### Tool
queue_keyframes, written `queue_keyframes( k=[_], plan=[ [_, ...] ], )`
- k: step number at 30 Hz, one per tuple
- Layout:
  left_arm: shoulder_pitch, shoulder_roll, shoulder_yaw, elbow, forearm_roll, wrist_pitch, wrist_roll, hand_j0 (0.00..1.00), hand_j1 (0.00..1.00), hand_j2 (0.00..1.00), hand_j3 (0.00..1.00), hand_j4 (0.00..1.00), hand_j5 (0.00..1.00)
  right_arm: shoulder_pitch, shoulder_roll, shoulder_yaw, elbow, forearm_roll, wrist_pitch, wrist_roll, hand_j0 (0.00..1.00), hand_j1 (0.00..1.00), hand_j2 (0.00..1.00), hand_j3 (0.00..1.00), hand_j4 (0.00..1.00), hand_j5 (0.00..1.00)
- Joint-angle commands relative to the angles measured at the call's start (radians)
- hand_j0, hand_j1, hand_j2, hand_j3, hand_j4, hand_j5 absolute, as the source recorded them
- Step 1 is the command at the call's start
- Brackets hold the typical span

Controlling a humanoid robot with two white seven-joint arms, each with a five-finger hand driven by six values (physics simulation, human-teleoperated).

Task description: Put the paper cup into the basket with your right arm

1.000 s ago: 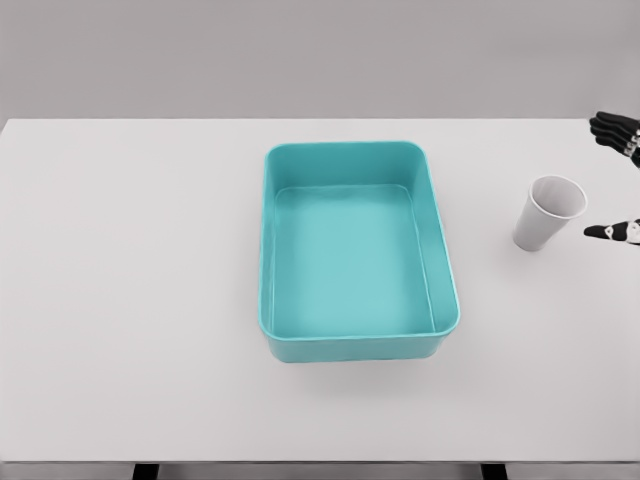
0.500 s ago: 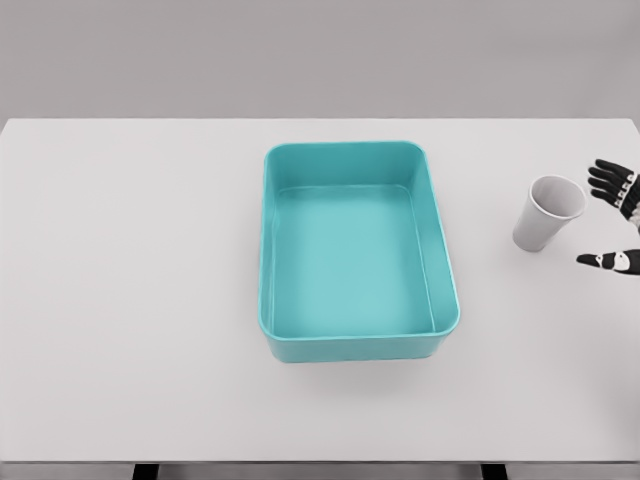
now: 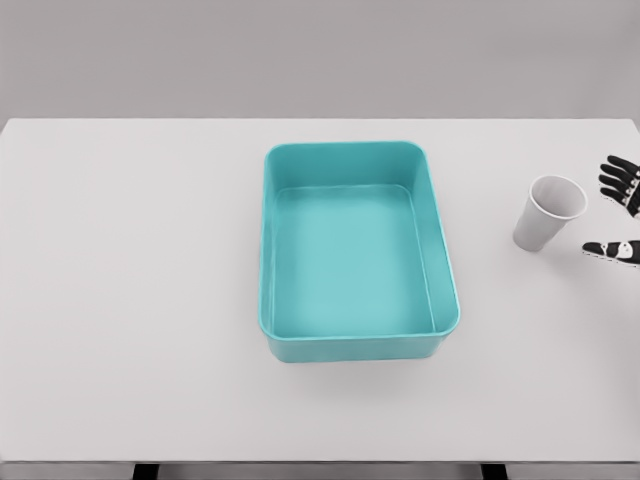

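A white paper cup [image 3: 546,212] stands upright on the white table, right of the basket. The teal basket [image 3: 356,152] sits in the middle of the table with nothing in it. My right hand [image 3: 612,215] shows at the right edge, just right of the cup, with its black fingers [image 3: 618,176] spread above and the thumb [image 3: 606,248] below. It is open and a small gap separates it from the cup. Most of the hand and arm lie outside the picture. The left arm is out of view.
The white table [image 3: 130,280] spans the whole view, its front edge along the bottom. A plain grey wall stands behind it.
The right hand dropped from higher up to level with the cup, came closest half a second ago, then eased slightly back toward the right edge. Cup and basket have not moved.
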Motion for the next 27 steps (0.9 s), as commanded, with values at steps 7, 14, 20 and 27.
queue_keyframes(
  k=[7, 14, 20, 27],
  plan=[
    [0.0, 0.0, 0.0, 0.0, 0.0, 0.0, 0.0, 1.0, 1.0, 1.0, 1.0, 1.0, 1.0, -0.049, 0.038, 0.088, 0.069, 0.006, -0.003, 0.0, 1.0, 1.0, 1.0, 1.0, 1.0, 1.0],
    [0.0, 0.0, 0.0, 0.0, 0.0, 0.0, 0.0, 1.0, 1.0, 1.0, 1.0, 1.0, 1.0, -0.051, 0.046, 0.086, 0.076, 0.003, -0.003, 0.0, 1.0, 1.0, 1.0, 1.0, 1.0, 1.0],
    [0.0, 0.0, 0.0, 0.0, 0.0, 0.0, 0.0, 1.0, 1.0, 1.0, 1.0, 1.0, 1.0, -0.057, 0.046, 0.083, 0.096, 0.002, -0.005, 0.0, 1.0, 1.0, 1.0, 1.0, 1.0, 1.0],
    [0.0, 0.0, 0.0, 0.0, 0.0, 0.001, 0.0, 1.0, 1.0, 1.0, 1.0, 1.0, 1.0, -0.091, 0.079, 0.088, 0.125, 0.005, -0.006, 0.0, 1.0, 1.0, 1.0, 1.0, 1.0, 1.0]
  ],
)
